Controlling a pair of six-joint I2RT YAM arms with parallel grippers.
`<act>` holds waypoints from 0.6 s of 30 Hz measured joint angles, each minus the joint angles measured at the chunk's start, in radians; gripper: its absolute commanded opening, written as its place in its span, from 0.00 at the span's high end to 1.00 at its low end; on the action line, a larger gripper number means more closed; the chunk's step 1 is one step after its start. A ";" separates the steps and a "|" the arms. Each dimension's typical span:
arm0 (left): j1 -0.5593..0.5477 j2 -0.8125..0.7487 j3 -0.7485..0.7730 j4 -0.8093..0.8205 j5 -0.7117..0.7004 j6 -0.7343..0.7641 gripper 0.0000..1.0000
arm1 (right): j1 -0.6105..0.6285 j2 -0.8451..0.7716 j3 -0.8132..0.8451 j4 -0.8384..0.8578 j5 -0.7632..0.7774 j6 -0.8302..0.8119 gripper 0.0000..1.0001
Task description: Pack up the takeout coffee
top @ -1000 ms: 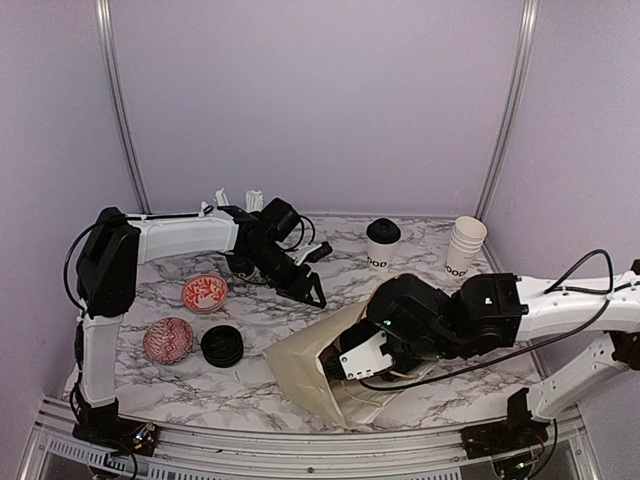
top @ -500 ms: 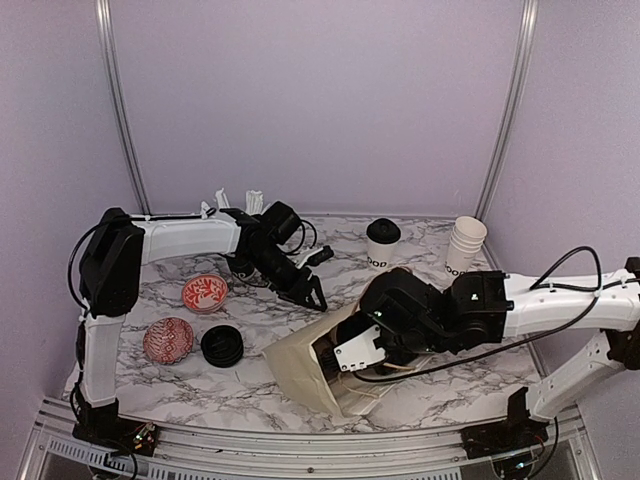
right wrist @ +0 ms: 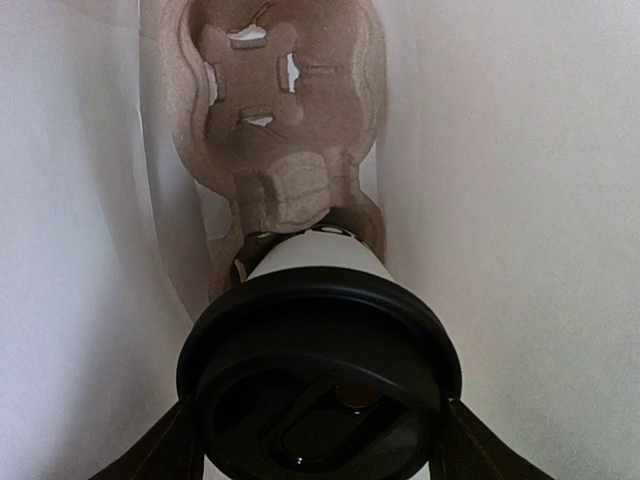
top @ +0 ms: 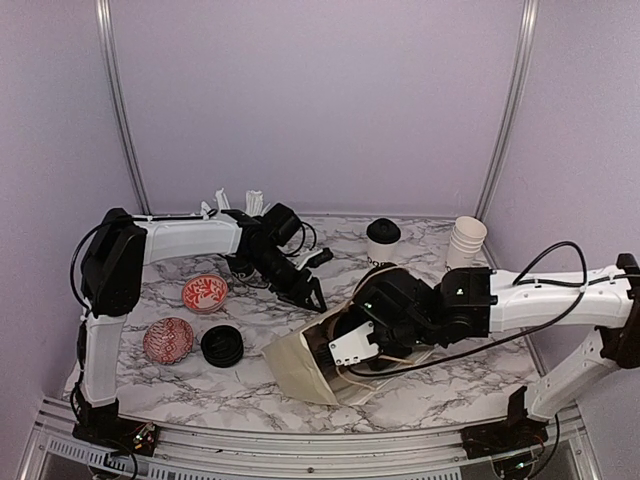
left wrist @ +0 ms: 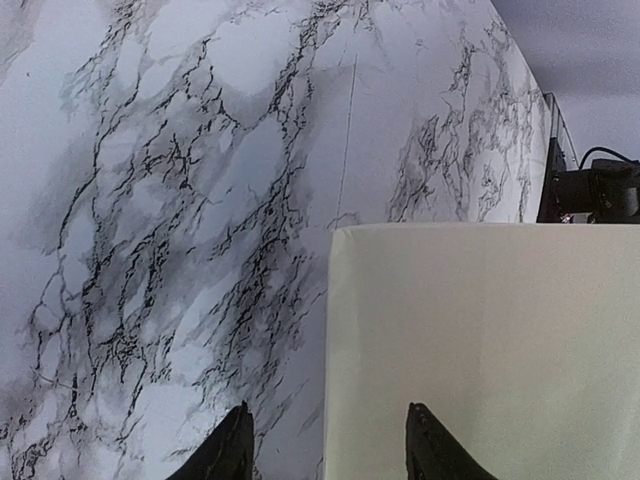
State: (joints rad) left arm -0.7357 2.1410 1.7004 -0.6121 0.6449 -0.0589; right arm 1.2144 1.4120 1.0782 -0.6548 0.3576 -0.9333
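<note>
Two fingers of my right claw [right wrist: 316,450] are clamped either side of a lidded takeout coffee cup [right wrist: 318,258], and over the last second I've driven it left and deeper into the cream paper bag [top: 292,362], so it now sits just short of the cardboard carrier [right wrist: 272,95] at the bag's bottom; I judge only the seating remains. My left claw [left wrist: 330,452] hovers half spread and empty over the bag's edge. A second lidded cup [top: 381,243] waits at the far side of the marble table [top: 250,395], within lilac walls [top: 320,100].
</note>
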 measured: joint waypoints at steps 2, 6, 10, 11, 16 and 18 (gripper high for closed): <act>0.005 0.000 0.000 -0.002 -0.010 0.000 0.46 | -0.010 0.011 0.017 -0.010 -0.016 0.000 0.57; 0.046 -0.010 0.000 -0.010 -0.043 0.001 0.45 | -0.043 0.058 0.091 -0.063 -0.067 0.007 0.57; 0.121 -0.056 0.000 -0.020 -0.080 0.008 0.44 | -0.076 0.117 0.174 -0.123 -0.122 0.014 0.56; 0.137 -0.071 0.000 -0.021 -0.088 0.011 0.44 | -0.083 0.132 0.194 -0.140 -0.133 0.014 0.57; 0.226 -0.160 0.002 -0.021 -0.111 0.019 0.44 | -0.124 0.219 0.324 -0.254 -0.208 0.017 0.56; 0.251 -0.185 0.004 -0.021 -0.113 0.019 0.44 | -0.145 0.246 0.370 -0.298 -0.244 0.016 0.56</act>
State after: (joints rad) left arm -0.4847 1.9560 1.7046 -0.6334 0.5316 -0.0399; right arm 1.0695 1.6577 1.4483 -0.9527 0.1139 -0.9173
